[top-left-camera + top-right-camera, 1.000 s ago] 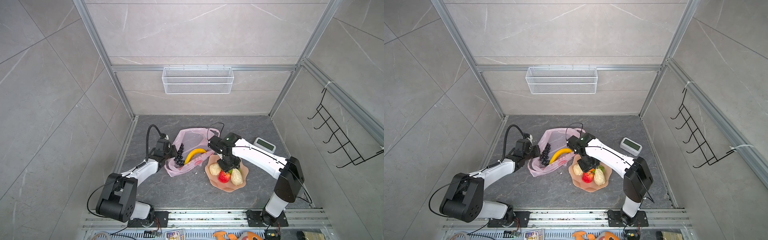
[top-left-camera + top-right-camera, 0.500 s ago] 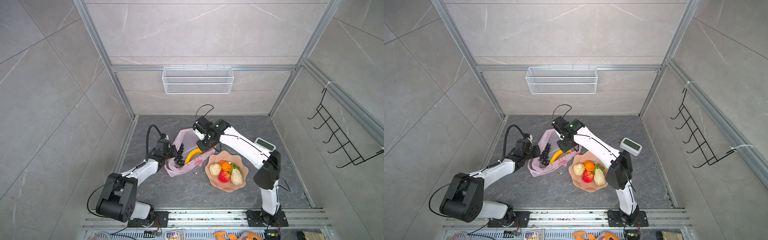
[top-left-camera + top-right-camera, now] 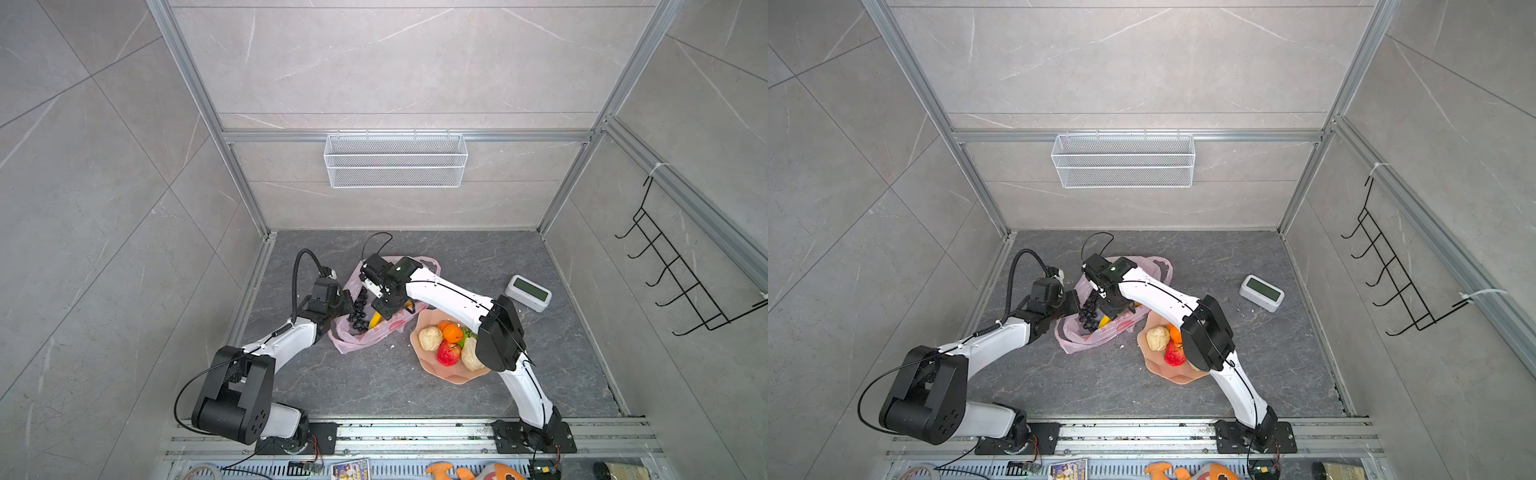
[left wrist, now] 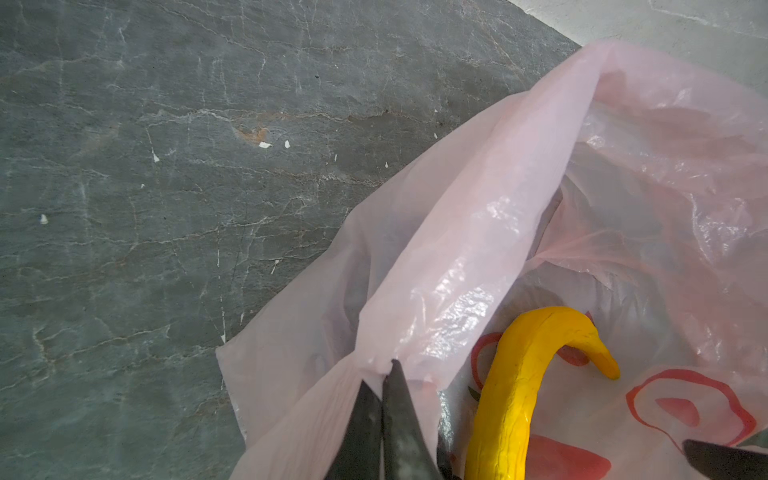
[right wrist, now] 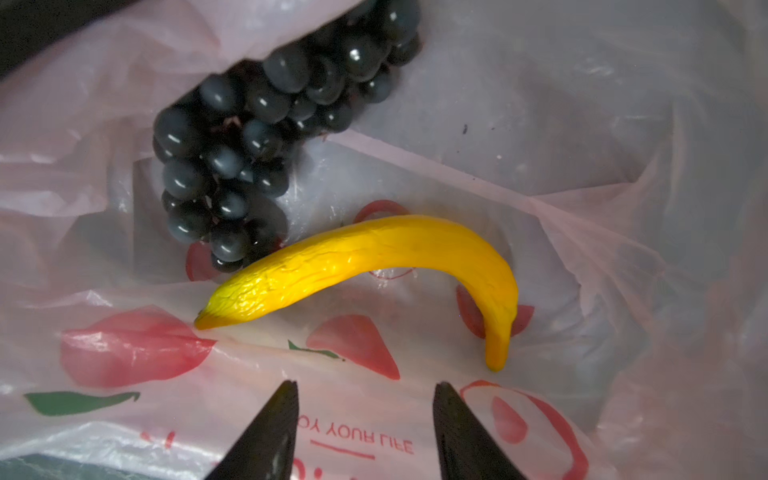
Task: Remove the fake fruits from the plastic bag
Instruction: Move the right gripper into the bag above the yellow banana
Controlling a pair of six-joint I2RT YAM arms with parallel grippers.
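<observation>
The pale-pink plastic bag point(image 3: 365, 332) point(image 3: 1088, 338) lies open on the floor. Inside it lie a yellow banana point(image 5: 374, 253) point(image 4: 523, 374) and a dark grape bunch point(image 5: 249, 137) point(image 3: 358, 309). My left gripper point(image 4: 384, 374) point(image 3: 347, 307) is shut on the bag's rim point(image 4: 478, 232) and holds the mouth open. Inside the mouth, my right gripper point(image 5: 365, 388) point(image 3: 1113, 309) hangs open just short of the banana, touching nothing. The peach dish point(image 3: 440, 376) holds a red apple point(image 3: 449, 353), a tangerine point(image 3: 452, 332), a green leafy piece point(image 3: 467, 334) and two cream lumps point(image 3: 430, 337).
A white clock point(image 3: 528, 292) sits right of the bag. On the back wall hangs a wire basket point(image 3: 395, 160), and on the right wall a black hook rack point(image 3: 673, 282). An orange plush toy point(image 3: 469, 471) lies beyond the front rail.
My right arm has swung from above the dish to over the bag and down into its mouth, its jaws spreading wider. The left arm has not moved.
</observation>
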